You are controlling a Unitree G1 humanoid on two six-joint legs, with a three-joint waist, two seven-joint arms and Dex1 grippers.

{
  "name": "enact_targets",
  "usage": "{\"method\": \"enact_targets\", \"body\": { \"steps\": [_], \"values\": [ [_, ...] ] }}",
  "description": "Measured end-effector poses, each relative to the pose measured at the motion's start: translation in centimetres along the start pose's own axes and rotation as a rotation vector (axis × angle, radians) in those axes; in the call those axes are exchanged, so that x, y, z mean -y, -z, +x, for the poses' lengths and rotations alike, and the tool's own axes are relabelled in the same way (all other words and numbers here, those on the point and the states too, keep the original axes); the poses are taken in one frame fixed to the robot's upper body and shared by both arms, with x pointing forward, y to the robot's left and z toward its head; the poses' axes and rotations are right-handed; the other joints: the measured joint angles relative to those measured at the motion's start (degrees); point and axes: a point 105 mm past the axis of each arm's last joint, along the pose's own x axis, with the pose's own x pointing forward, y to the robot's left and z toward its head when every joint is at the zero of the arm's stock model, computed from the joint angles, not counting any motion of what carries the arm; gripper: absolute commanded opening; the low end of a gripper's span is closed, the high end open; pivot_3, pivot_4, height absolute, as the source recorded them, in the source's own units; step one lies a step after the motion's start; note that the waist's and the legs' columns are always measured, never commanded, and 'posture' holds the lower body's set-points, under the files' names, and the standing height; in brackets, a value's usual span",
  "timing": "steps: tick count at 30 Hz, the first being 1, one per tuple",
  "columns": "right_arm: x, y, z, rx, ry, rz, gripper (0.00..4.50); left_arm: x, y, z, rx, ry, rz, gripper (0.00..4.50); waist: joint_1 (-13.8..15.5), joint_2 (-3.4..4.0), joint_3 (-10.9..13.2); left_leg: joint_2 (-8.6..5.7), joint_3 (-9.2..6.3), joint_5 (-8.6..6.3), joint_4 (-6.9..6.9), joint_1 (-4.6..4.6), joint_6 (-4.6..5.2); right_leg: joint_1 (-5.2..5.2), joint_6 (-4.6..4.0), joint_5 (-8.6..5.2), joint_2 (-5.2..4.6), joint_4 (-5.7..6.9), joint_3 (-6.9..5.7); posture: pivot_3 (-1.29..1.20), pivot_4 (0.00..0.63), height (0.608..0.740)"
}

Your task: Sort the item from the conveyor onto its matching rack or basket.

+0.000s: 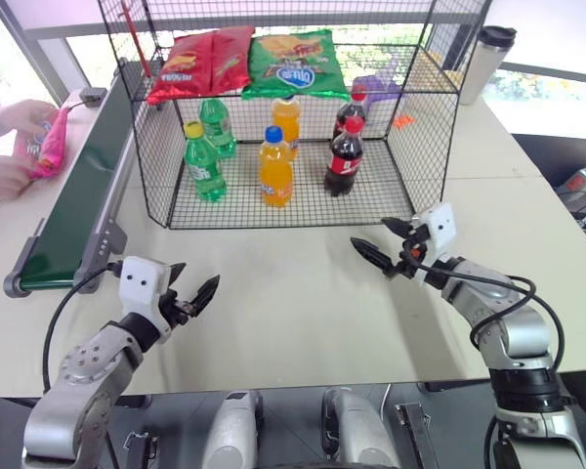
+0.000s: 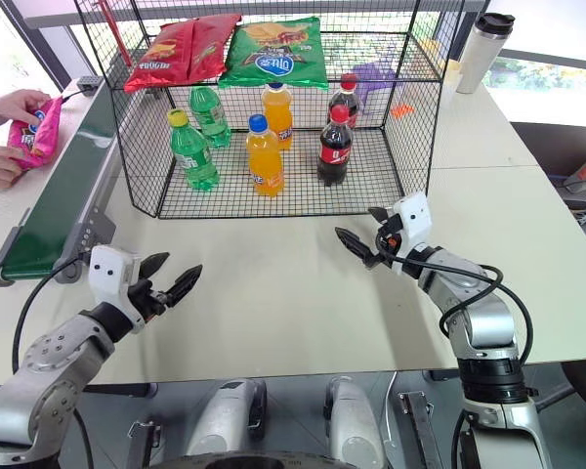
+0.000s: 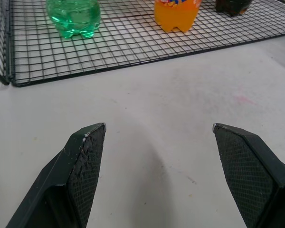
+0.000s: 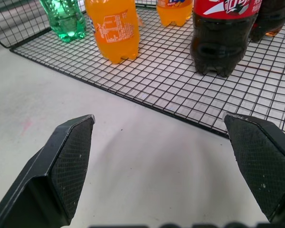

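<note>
Magenta-pink crinkly foil chip bag (image 1: 45, 147) held in a person's hands (image 1: 10, 147) at the far left, just beside the long dark green conveyor belt (image 1: 78, 191) with grey rails. Large black wire-mesh cage rack (image 1: 156, 176) on the white bench (image 1: 293, 293), red and green chip bags above, soda bottles below. Left tool (image 1: 188, 289) and right tool (image 1: 383, 244) both spread wide, empty, over bare bench before the rack.

Chip bag (image 1: 45, 147) showing magenta-pink; conveyor (image 1: 83, 191) belt running dark green; rack (image 1: 293, 107) mesh showing black; worktop (image 1: 303, 303) looking off-white; both pincers' fingers (image 3: 83, 161) showing black, cross-hatched pads.
</note>
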Motion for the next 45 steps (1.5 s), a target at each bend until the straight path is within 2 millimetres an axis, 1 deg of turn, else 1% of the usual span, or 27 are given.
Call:
{"method": "enact_targets", "body": {
  "steps": [19, 25, 35, 45],
  "values": [
    [0.0, 0.2, 0.2, -0.014, -0.001, -0.013, 4.48, 0.4, -0.6, 0.0, 0.027, 0.009, -0.009, 3.78, -0.02, 0.0, 0.0, 0.0, 0.0, 0.0, -0.01, -0.01, 0.0, 0.0, -0.03, 0.02, 0.01, -0.04, 0.0, 0.0, 0.15, 0.74],
    [0.1, -0.4, 0.4, -0.005, -0.001, -0.029, 4.48, 0.3, -1.0, 0.3, 0.046, 0.005, -0.005, 3.78, -0.01, 0.0, 0.0, 0.0, 0.0, 0.0, -0.01, -0.01, 0.0, 0.01, -0.02, 0.01, 0.01, -0.05, -0.01, 0.0, 0.15, 0.74],
    [0.1, -0.4, 0.5, 0.0, 0.001, -0.037, 4.48, 0.3, -1.1, 0.3, 0.048, 0.005, 0.0, 3.78, -0.02, 0.0, 0.0, 0.0, 0.01, -0.01, -0.01, -0.02, 0.02, 0.02, -0.09, 0.06, 0.01, -0.07, -0.01, 0.0, 0.15, 0.74],
    [-0.2, 0.3, 1.0, -0.016, -0.012, -0.041, 4.48, 0.3, -1.1, 0.4, 0.052, -0.009, -0.004, 3.78, -0.02, 0.0, 0.0, -0.01, 0.01, -0.01, -0.01, -0.02, 0.02, 0.02, -0.1, 0.07, 0.01, -0.07, -0.01, 0.0, 0.15, 0.74]
  ]
}}
